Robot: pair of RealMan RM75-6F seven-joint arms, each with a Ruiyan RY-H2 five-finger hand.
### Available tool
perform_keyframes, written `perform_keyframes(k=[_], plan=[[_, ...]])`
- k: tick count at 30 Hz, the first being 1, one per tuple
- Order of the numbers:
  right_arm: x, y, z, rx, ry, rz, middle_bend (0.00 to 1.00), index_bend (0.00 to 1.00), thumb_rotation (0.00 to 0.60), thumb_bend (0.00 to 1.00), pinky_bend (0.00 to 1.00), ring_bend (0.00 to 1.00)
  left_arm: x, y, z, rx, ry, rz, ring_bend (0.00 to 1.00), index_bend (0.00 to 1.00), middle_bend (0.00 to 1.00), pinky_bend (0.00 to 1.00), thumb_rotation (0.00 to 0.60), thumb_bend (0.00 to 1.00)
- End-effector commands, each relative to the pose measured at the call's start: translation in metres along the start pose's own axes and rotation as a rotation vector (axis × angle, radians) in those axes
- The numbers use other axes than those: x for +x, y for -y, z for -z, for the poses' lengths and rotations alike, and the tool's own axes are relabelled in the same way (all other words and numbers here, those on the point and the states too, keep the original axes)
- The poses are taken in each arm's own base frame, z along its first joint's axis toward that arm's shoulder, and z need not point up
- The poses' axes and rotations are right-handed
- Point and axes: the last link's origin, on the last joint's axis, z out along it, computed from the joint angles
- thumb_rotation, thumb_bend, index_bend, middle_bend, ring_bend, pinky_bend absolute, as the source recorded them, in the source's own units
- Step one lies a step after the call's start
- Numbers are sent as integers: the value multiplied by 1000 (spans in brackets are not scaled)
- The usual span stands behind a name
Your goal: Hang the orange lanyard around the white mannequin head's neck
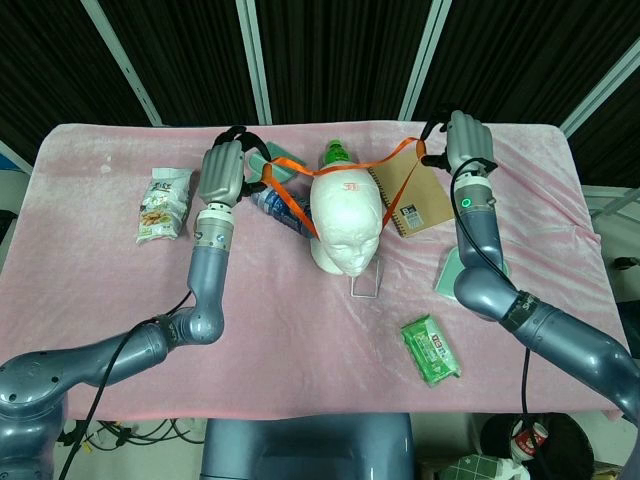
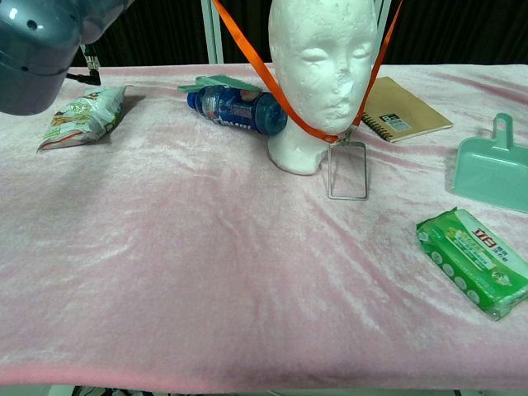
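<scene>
Both hands hold the lanyard (image 1: 300,205) up behind the head (image 1: 345,222). Left hand (image 1: 222,172) has fingers curled over the strap's left end; right hand (image 1: 461,142) pinches its right end. The strap runs down both sides of the face and meets under the chin, the badge holder (image 2: 347,169) hanging in front of the neck.

Pink velvety tablecloth (image 1: 300,330); black, seemingly corrugated wall (image 1: 340,60) with pale struts.
</scene>
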Motion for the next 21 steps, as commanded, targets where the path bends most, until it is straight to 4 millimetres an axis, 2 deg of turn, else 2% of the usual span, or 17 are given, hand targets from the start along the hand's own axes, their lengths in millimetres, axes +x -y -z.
perform_keyframes(k=[1, 7, 12, 15, 17, 20, 21], plan=[[-11, 3, -10, -5, 9, 24, 234, 787, 600, 597, 318, 335, -15, -1, -5, -5, 17, -2, 137, 510, 365, 157, 600, 425], [-15, 0, -24, -24, -2, 39, 234, 787, 600, 597, 314, 335, -30, 4, -12, 10, 26, -34, 133, 489, 361, 157, 600, 417], [-21, -6, -33, -46, 6, 59, 230, 778, 600, 582, 306, 335, -42, 9, -18, 25, 32, -75, 101, 431, 325, 146, 600, 295], [-25, -8, -38, -52, 25, 57, 205, 626, 600, 487, 278, 325, -52, 10, -19, 33, 65, -92, 49, 349, 270, 118, 600, 214], [-26, -9, -40, -50, 35, 77, 177, 457, 600, 401, 260, 311, -56, 10, -20, 29, 76, -107, 10, 266, 208, 68, 600, 148], [-25, -12, -41, -47, 50, 98, 145, 309, 600, 316, 242, 297, -58, 9, -20, 30, 83, -112, 0, 183, 133, 6, 600, 92], [-25, -12, -41, -47, 54, 101, 138, 286, 600, 302, 235, 290, -58, 9, -20, 30, 83, -111, 0, 173, 120, 1, 600, 83]])
